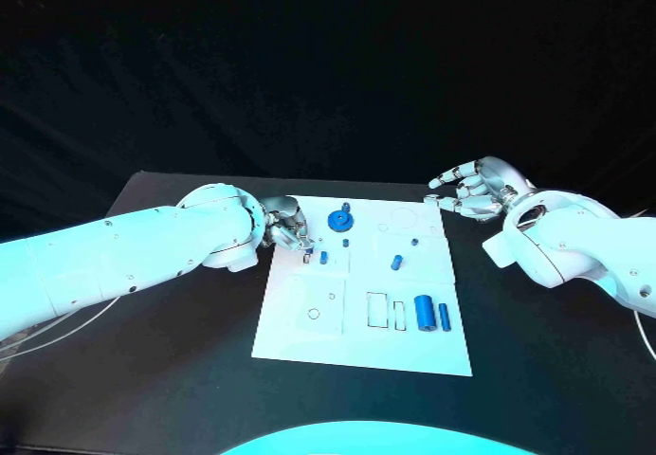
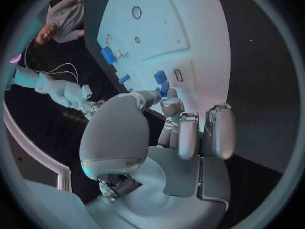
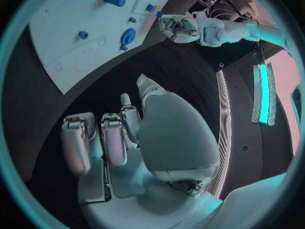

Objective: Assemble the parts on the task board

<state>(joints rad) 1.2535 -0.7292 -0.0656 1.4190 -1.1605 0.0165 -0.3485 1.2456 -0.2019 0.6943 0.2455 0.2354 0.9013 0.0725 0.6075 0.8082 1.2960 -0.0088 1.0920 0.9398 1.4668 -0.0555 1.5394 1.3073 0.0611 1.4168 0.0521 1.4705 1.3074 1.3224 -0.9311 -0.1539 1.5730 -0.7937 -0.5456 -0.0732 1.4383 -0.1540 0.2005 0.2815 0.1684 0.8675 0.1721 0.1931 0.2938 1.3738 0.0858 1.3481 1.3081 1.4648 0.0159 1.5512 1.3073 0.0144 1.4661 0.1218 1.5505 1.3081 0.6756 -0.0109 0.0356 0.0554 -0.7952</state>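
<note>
Looks like an early point in the job, with most of it left to do.

Left hand (image 1: 284, 227): down at the edge of the task board (image 1: 300, 332), fingers curled in tight over the board's edge. Hard to tell whether pinching a small part or just touching the board. Just beside its fingertips, a round blue part (image 1: 339, 221). Just to the right of the fingertips, two small blue pegs (image 1: 328, 256), lying loose as far as can be told.

Right hand (image 1: 472, 194): up off the table, just past the board's far corner, fingers loosely bent and apart, holding nothing. Near it on the board, a drawn ring (image 1: 406, 220) with nothing in it. Further from it, toward the robot, two more small blue pieces (image 1: 396, 262).

Well away from both hands, on the near part of the board: a fat blue roller (image 1: 426, 312) and a thin blue bar (image 1: 445, 317) side by side, next to bare box shapes (image 1: 376, 310) waiting to be filled.

Probably nothing put together so far. Left to do: picking up each blue piece and fitting it into its own spot.
</note>
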